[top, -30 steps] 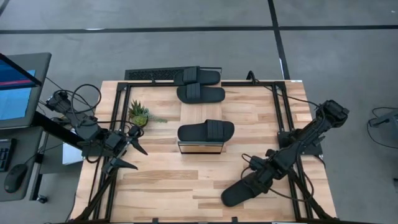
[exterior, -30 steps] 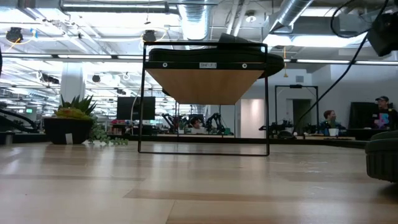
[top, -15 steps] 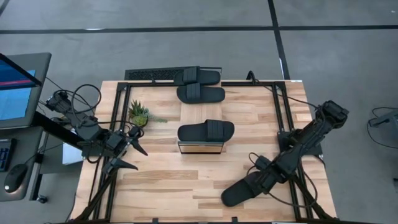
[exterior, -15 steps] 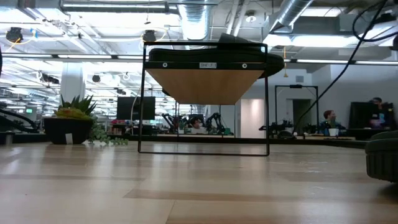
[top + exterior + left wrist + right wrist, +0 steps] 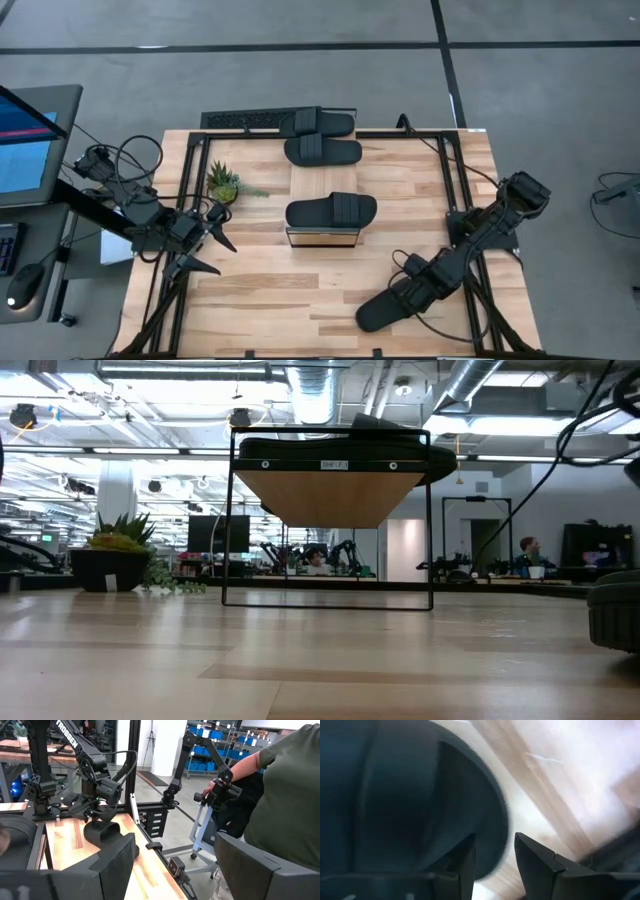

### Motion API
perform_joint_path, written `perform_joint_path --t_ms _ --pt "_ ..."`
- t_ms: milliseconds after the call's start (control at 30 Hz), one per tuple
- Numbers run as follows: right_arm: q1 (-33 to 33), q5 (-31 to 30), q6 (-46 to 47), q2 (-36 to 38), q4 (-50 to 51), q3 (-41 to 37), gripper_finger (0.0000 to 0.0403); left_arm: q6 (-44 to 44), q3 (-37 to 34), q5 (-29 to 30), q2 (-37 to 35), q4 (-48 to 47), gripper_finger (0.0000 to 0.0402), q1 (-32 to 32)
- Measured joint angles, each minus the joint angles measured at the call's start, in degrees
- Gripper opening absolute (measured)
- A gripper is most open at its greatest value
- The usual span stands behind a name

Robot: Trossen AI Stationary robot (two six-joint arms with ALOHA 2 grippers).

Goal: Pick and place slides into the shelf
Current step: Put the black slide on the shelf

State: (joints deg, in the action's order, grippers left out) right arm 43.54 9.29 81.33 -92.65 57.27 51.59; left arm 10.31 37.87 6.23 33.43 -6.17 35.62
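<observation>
A black slide (image 5: 385,309) lies sole-down near the table's near right corner; it also shows in the low view (image 5: 615,610). My right gripper (image 5: 410,292) is low at its right end, open. In the right wrist view (image 5: 495,845) one finger is over the slide's footbed (image 5: 410,795) and the other outside its rim; I cannot tell whether they touch. A second slide (image 5: 331,211) rests on the shelf's (image 5: 323,238) plank top. Two more slides (image 5: 322,151) (image 5: 318,122) lie at the far edge. My left gripper (image 5: 228,258) waits open at the table's left.
A potted plant (image 5: 223,183) stands left of the shelf. The arms' black frame rails (image 5: 452,180) run along both table sides. A monitor (image 5: 25,140) sits off the left edge. A person (image 5: 285,795) stands beyond the table. Bare wood (image 5: 270,290) lies between the arms.
My right gripper has barely moved, staying low over the right end of the near slide. The slide itself has stayed where it lay.
</observation>
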Motion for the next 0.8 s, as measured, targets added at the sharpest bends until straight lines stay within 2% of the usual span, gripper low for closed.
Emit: perform_joint_path --t_ms 167,333,433,533,567,800 --pt "-0.9 2.7 0.4 0.6 -9.0 -5.6 0.0124 0.4 0.0 0.0 0.0 0.0 0.0258 0.0" --pt "-1.4 4.0 0.6 0.8 -10.3 -7.5 0.0121 1.4 0.0 0.0 0.0 -0.1 0.0258 0.0" --pt "-2.5 4.5 -1.0 1.4 -10.2 -7.8 0.0092 1.5 0.0 0.0 0.0 -0.6 0.0258 0.0" --pt "-3.3 4.7 -2.8 2.5 -9.8 -8.2 0.0025 1.5 0.0 0.1 0.0 -0.7 0.0258 0.0" --pt "-3.3 4.6 -3.1 2.8 -9.8 -8.2 0.0016 1.5 0.0 0.1 0.0 -0.7 0.0258 0.0" --pt "-2.3 1.7 -1.4 6.3 -6.1 -7.3 0.0002 1.5 0.0 0.1 0.0 -0.9 0.0258 0.0"
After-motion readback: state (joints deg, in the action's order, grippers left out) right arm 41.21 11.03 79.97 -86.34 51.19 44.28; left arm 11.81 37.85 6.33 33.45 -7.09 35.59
